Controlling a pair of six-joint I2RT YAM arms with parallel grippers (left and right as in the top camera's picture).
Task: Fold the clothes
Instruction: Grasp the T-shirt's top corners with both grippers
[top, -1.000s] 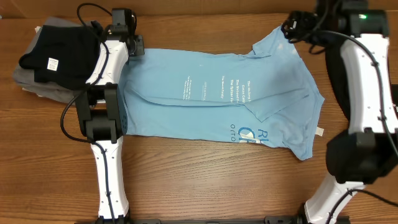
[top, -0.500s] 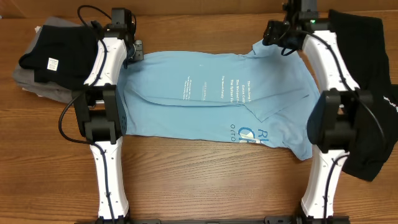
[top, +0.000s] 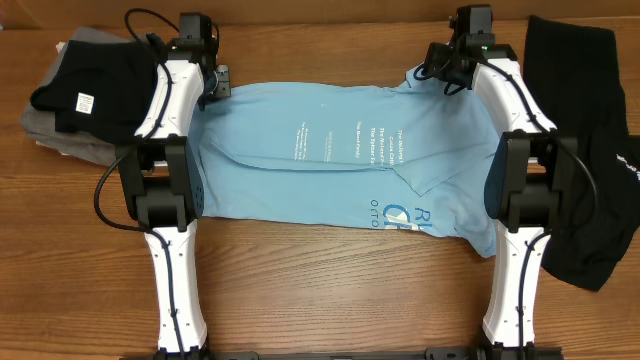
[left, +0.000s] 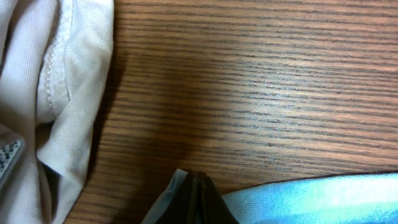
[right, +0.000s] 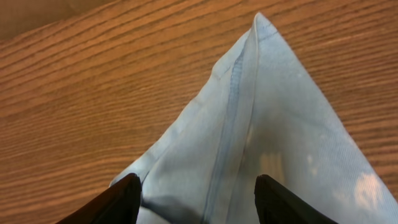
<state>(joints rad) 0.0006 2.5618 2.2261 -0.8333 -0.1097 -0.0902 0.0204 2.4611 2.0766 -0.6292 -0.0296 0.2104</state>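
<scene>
The light blue T-shirt (top: 330, 150) lies spread flat across the table, white print up. My left gripper (top: 214, 84) is at its far left corner and is shut, pinching the shirt's edge (left: 311, 200) between closed jaws (left: 196, 186). My right gripper (top: 443, 70) hovers at the far right corner, open. In the right wrist view the pointed shirt corner (right: 273, 124) lies beyond its fingertips. A black garment (top: 590, 150) with small white lettering lies at the right edge.
A stack of folded clothes, black on grey (top: 80, 100), sits at the far left. Its pale fabric (left: 56, 93) shows in the left wrist view next to my left gripper. Bare wood table (top: 330, 290) lies in front of the shirt.
My right arm has come down and a little to the left at the shirt's far right corner, uncovering more of the black garment at the right. The left arm has barely moved.
</scene>
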